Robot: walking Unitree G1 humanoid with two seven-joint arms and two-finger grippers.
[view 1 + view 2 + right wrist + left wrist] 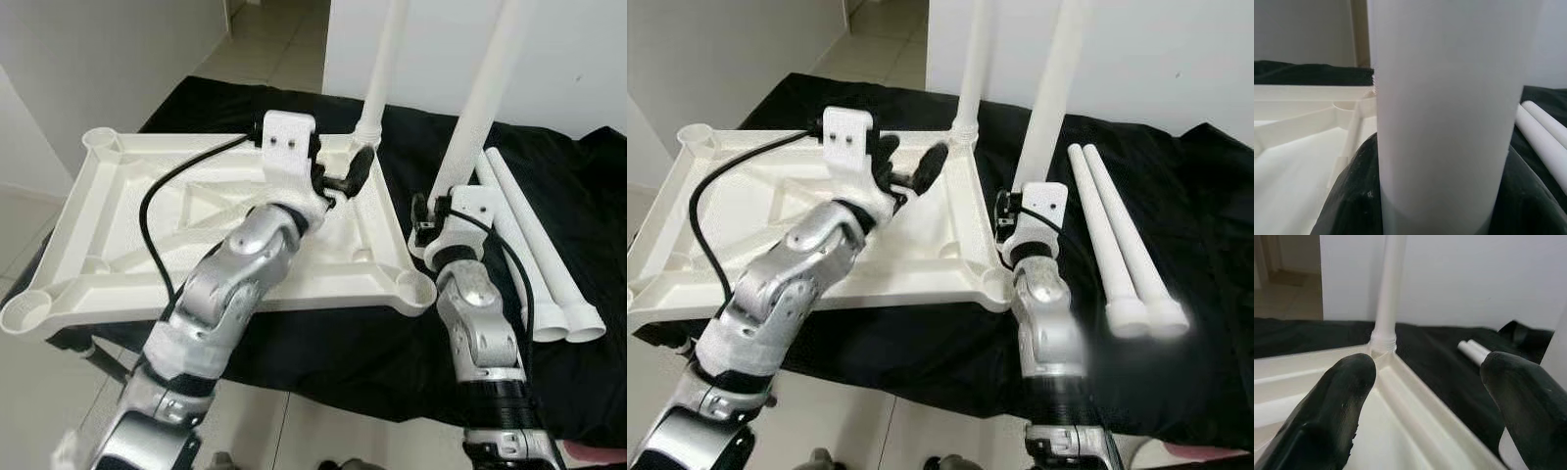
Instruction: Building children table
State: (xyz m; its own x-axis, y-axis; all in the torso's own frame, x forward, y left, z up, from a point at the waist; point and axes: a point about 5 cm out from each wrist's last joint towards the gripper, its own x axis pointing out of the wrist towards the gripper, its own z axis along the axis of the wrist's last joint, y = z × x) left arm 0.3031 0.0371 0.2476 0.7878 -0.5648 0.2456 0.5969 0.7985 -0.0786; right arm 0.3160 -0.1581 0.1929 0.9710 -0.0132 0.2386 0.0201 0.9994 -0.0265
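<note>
Tabletop [127,245]: upside down, sockets up. Right gripper [431,217] clamped on leg [480,98], beside its near corner socket [409,287]. Left gripper [343,176] apart, near fitted leg [382,69].

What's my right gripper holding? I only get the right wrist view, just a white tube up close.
Observer: The right gripper is shut on a table leg, held upright beside the tabletop's near right corner.
Operator: Any legs mounted already?
Observer: One mounted leg stands in the far right corner socket.
Operator: And the left gripper?
Observer: The left gripper is open over the tabletop, near that mounted leg.
Operator: Spare legs?
Observer: Two spare legs lie on the black cloth, to the right.
</note>
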